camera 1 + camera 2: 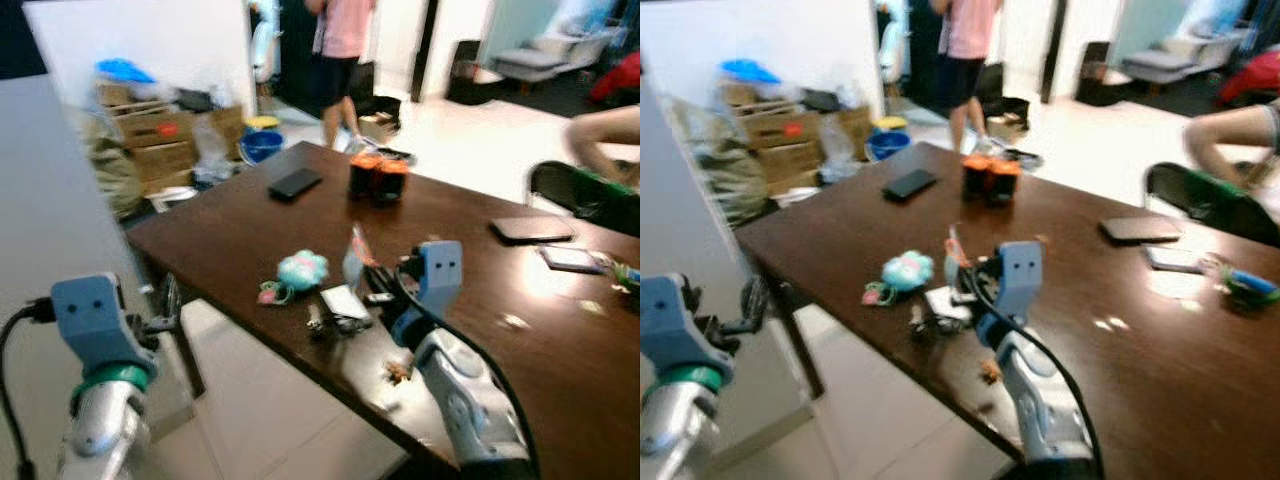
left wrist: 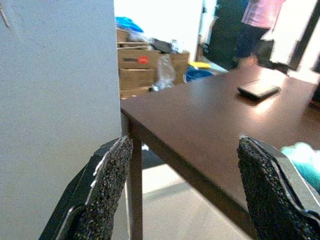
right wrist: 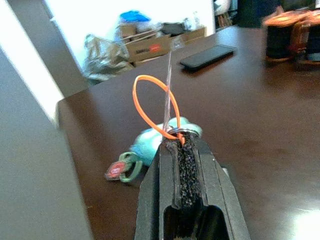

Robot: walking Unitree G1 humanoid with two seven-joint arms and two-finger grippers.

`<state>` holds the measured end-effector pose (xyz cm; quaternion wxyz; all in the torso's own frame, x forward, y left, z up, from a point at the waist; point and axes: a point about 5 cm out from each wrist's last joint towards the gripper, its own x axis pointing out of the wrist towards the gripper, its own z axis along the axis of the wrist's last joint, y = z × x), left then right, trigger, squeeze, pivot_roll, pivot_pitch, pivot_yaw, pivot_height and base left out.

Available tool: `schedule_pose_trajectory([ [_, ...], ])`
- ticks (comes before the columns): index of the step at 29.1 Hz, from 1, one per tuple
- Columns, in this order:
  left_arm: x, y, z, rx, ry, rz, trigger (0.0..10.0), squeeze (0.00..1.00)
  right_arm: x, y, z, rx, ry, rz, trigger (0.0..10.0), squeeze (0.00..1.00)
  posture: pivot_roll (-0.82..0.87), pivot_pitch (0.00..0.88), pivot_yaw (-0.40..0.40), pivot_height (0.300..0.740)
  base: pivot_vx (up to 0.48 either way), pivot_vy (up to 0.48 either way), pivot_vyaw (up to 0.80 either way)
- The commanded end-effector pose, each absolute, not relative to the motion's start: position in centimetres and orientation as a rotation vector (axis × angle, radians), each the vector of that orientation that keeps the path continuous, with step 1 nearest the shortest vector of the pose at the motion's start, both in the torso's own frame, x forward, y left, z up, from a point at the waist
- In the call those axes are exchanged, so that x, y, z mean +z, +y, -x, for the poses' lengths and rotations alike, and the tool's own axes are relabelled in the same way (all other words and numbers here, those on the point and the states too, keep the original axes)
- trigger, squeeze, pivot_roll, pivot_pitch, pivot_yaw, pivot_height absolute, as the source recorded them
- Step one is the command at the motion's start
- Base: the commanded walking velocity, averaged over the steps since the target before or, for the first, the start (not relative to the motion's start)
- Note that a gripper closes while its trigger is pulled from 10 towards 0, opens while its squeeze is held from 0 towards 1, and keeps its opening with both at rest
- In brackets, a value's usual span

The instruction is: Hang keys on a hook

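My right gripper (image 3: 181, 145) is shut on a key ring with an orange cord loop (image 3: 150, 102) and a clear tag, held just above the dark wooden table (image 1: 250, 225) near its front edge. Right beyond it on the table lies a teal plush keychain (image 1: 301, 269) with a small red-and-green tag (image 3: 120, 169). My left gripper (image 2: 185, 145) is open and holds nothing, low at the left beside the table's corner and close to a grey wall panel (image 1: 50, 200). A thin mark (image 2: 4, 15) shows high on that panel; I cannot tell what it is.
On the table lie a white card (image 1: 345, 300), a black phone (image 1: 295, 183), two orange-topped black items (image 1: 377, 177) and a dark tablet (image 1: 532, 229). Cardboard boxes (image 1: 150, 135) stand by the far wall. One person (image 1: 340, 50) stands behind; another's arm (image 1: 600, 130) reaches over a chair.
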<state>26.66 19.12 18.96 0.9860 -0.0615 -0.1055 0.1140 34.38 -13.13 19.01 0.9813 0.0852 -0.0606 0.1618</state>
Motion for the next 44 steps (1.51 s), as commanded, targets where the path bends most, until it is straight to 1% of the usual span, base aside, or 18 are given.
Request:
schedule_pose_trajectory([
  [1, 18.69, 19.50, -26.52, 0.242, -0.200, 0.125, 10.0, 0.00, 19.07, -12.84, -34.34, 0.335, -0.128, -0.175, 10.0, 0.00, -0.20, 0.002, 0.086, 0.740, 0.000, 0.000, 0.80],
  [13, 18.66, 19.62, -26.43, 0.244, -0.198, 0.125, 10.0, 0.00, 19.14, -12.77, -34.43, 0.337, -0.131, -0.176, 10.0, 0.00, -0.20, 0.002, 0.086, 0.740, 0.000, 0.000, 0.80],
  [26, 18.58, 19.41, -26.45, 0.231, -0.199, 0.129, 10.0, 0.00, 19.01, -13.27, -34.47, 0.320, -0.127, -0.173, 10.0, 0.00, -0.21, 0.007, 0.090, 0.740, 0.000, 0.000, 0.80],
  [33, 18.25, 18.94, -26.51, 0.204, -0.181, 0.105, 10.0, 0.00, 18.62, -13.54, -34.48, 0.302, -0.110, -0.218, 10.0, 0.00, -0.21, 0.007, 0.090, 0.740, 0.000, 0.000, 0.00],
  [44, 18.43, 18.96, -26.54, 0.204, -0.188, 0.102, 10.0, 0.00, 18.62, -13.47, -34.48, 0.304, -0.107, -0.224, 10.0, 0.00, -0.21, 0.011, 0.093, 0.740, 0.000, 0.000, 0.00],
])
